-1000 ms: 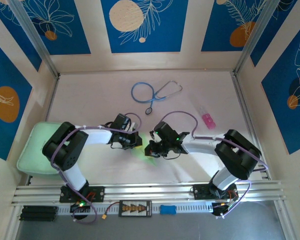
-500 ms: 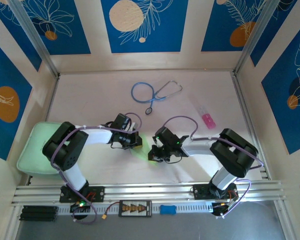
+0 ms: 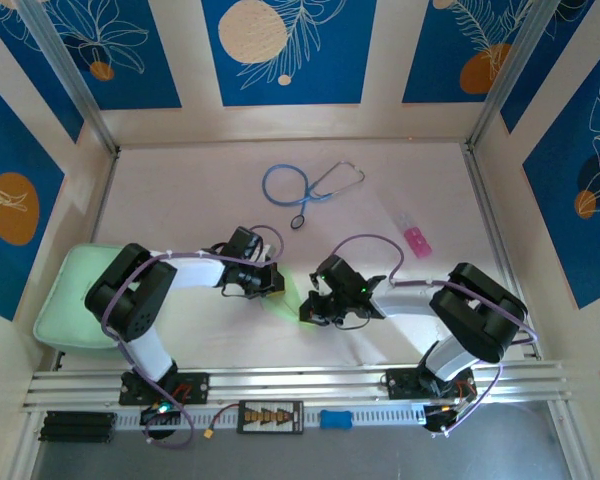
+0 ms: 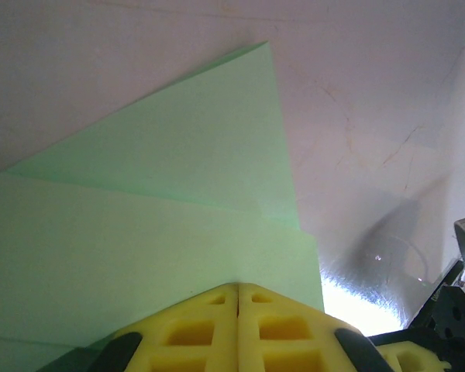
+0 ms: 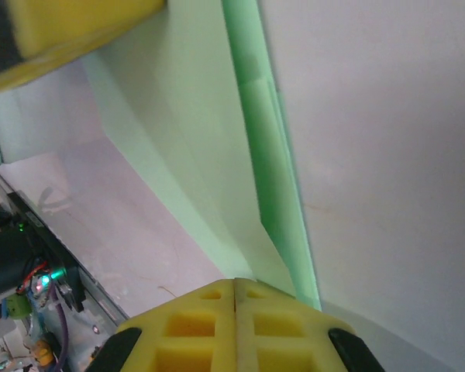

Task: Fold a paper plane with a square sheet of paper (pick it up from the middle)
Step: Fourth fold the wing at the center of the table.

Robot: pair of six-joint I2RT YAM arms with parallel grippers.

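meeting over the middle of the table (image 3: 180, 210), the two grippers hold the paper (image 3: 286, 296) between them. the left gripper (image 3: 272, 283) comes in from the left and the right gripper (image 3: 307, 309) from the right, with their tips near each other and the pale green paper stretched across the short gap. in the left wrist view the yellow fingers (image 4: 190, 329) are pressed together with only a thin line between them, and the paper goes right up to their tips, so this gripper is closed on the edge of the paper. the paper there shows a triangular flap lying under a wider layer, its point directed away from the fingers. in the right wrist view the yellow fingers (image 5: 194, 333) are also pressed together, pinching the near end of the paper, which runs away from them as a narrow folded band with a darker green edge on its right side. a yellow finger of the left gripper is at the top left corner of that view, touching the far end of the paper. further back on the table lies a blue stethoscope (image 3: 305, 188), and to the right a small pink bottle (image 3: 415, 238). a mint pad (image 3: 65, 300) sits at the left edge.
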